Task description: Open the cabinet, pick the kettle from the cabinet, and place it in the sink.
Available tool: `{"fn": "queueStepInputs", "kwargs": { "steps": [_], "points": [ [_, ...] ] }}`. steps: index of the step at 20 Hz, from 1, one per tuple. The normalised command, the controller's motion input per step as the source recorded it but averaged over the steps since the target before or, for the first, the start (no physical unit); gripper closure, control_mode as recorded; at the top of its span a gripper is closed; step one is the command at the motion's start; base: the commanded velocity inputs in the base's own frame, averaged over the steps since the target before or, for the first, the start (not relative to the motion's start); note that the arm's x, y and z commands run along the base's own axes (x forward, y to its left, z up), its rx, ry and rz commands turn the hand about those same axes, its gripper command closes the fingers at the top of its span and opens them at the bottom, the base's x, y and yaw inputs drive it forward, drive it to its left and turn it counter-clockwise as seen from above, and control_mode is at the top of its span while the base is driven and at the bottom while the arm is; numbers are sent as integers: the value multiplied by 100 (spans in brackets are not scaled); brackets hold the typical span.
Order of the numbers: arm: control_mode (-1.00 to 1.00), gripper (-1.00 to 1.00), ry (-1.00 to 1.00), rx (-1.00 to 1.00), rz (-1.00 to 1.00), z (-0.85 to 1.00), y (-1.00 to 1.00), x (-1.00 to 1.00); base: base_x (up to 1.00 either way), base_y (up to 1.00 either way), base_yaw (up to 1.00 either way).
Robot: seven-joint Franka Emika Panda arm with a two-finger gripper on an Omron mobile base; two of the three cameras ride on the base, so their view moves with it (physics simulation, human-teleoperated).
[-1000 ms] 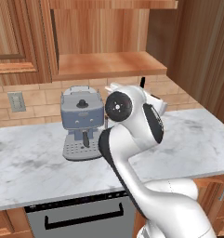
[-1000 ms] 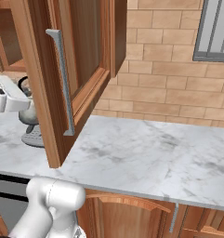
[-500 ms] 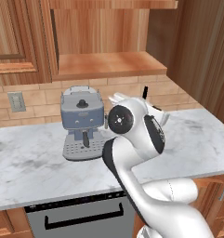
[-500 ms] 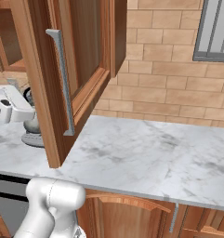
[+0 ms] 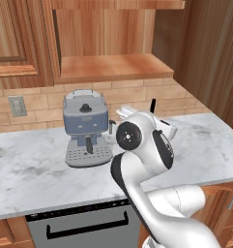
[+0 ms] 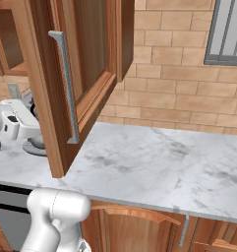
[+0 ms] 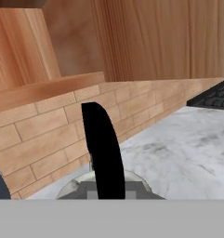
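Observation:
The cabinet [image 5: 108, 68] stands open, its shelf bare, and its door [image 6: 85, 74] with the silver bar handle [image 6: 66, 86] swings out over the counter. The kettle [image 7: 132, 186] is out of the cabinet and sits just in front of my hand, pale and rounded, with its black handle [image 7: 102, 148] arching upward. My gripper [image 7: 108, 194] is shut on the kettle at the foot of that handle. In the left base view the black handle [image 5: 152, 105] sticks up above my hand [image 5: 161, 127], which is low over the marble counter, right of the espresso machine. The sink is out of view.
A blue-grey espresso machine [image 5: 85, 127] stands on the marble counter [image 5: 31, 174] against the brick wall. The open door hangs close to my right. A dark textured patch [image 7: 213, 96] lies farther along the counter. An oven front [image 5: 84, 227] sits below.
My hand has come down and to the right with the kettle, away from the cabinet shelf toward the counter. The gripper stayed shut.

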Motion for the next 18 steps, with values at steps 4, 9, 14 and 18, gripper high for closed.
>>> {"fn": "queueStepInputs", "kwargs": {
  "steps": [4,9,14,18],
  "points": [
    [-100,100,0,0,-1,-22,-4,3,0,0,0],
    [-100,100,1,0,-1,-10,-1,2,0,0,0],
    [-100,100,0,0,0,0,0,0,0,0,0],
    [-100,100,0,0,0,0,0,0,0,0,0]
  ]
}}
